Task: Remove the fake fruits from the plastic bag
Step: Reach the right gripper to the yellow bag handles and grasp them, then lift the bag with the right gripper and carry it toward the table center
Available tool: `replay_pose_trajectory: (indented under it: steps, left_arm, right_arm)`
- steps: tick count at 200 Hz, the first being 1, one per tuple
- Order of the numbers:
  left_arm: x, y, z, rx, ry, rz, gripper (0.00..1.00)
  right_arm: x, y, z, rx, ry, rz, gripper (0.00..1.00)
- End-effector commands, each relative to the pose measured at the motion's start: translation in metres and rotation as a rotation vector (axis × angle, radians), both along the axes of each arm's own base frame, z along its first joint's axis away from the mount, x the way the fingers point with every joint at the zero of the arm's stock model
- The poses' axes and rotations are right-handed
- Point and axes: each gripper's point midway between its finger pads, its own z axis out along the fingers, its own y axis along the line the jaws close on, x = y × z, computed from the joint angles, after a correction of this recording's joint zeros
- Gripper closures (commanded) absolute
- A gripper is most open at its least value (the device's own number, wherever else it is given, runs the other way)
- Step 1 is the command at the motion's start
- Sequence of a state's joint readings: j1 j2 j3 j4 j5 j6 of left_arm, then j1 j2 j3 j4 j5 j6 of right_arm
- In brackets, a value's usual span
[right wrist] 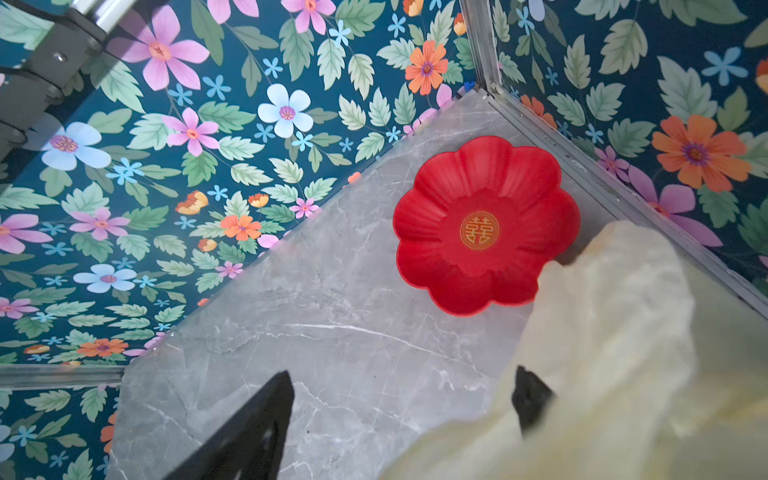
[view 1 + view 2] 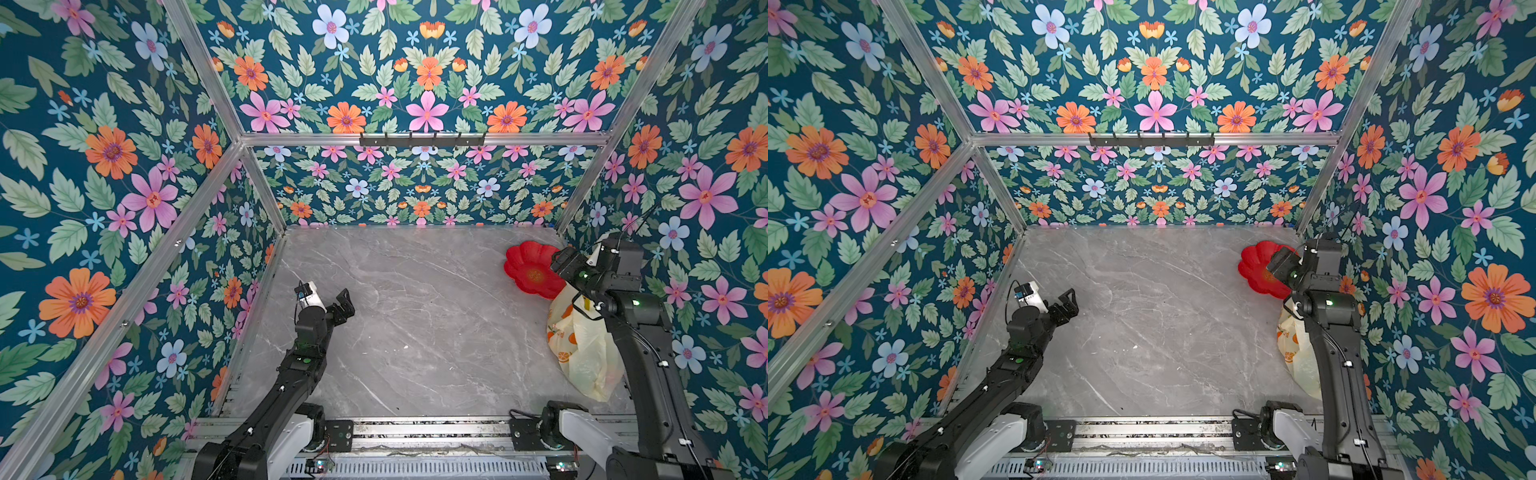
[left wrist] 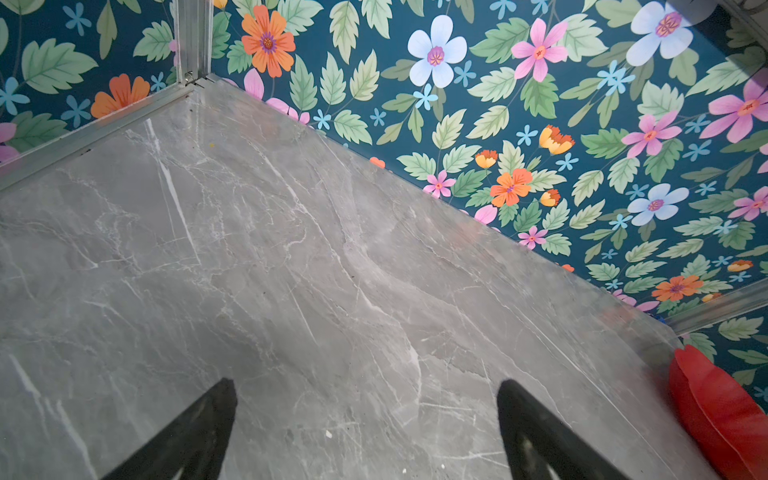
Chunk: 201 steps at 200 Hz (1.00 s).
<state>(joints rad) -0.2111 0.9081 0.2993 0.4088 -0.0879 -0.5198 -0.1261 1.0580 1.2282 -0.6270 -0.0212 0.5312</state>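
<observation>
Right claw (image 1: 403, 374): jaws apart, nothing clamped; thin bag film lies over one finger.
Left claw (image 3: 365, 382): wide open, empty, low over bare desk.
Bag (image 2: 582, 353): pale-yellow crinkly plastic with orange prints, slumped at the desk's right edge under my right arm; I can't make out the fruits.
Plate (image 1: 457, 187): glossy red, flower-shaped, just beside the bag, far right corner.
Desk (image 2: 415, 311): grey marble, white veins.
Walls (image 2: 415, 83): blue floral print, aluminium frame.

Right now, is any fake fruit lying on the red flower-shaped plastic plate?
No: in the right wrist view the red flower-shaped plate holds nothing, and only the gold emblem printed at its centre shows.
</observation>
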Motion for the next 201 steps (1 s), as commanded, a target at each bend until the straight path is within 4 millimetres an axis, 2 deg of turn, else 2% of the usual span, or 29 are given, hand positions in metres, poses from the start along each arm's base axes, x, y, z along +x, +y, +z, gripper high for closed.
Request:
replay_pose_trajectory:
  steps: [1,24,44,77,107,152,201]
  left_arm:
    - [0.003,-0.002,0.003,0.003,-0.020,-0.008,0.00]
    - [0.003,-0.001,-0.001,0.006,-0.013,-0.002,0.00]
    - [0.003,0.001,-0.001,0.006,-0.017,0.007,0.00]
    - [0.001,0.003,0.000,0.004,-0.026,0.017,0.00]
    - [0.001,0.005,0.000,0.006,-0.026,0.028,0.00]
    - [0.000,0.007,0.000,0.006,-0.025,0.039,0.00]
    - [-0.002,0.012,0.001,0.010,-0.026,0.066,0.00]
  right_arm:
    - [0.018,-0.004,0.017,-0.014,-0.090,-0.010,0.24]
    - [0.025,-0.003,0.016,-0.003,-0.104,-0.004,0.34]
    - [0.028,0.007,0.017,0.015,-0.115,0.039,0.45]
    - [0.031,0.040,0.019,-0.002,-0.121,0.144,0.55]
    - [0.029,0.068,0.020,0.010,-0.129,0.219,0.70]
    - [0.022,0.122,0.031,0.032,-0.144,0.369,0.75]
    - [0.017,0.214,0.038,0.012,-0.114,0.616,0.76]
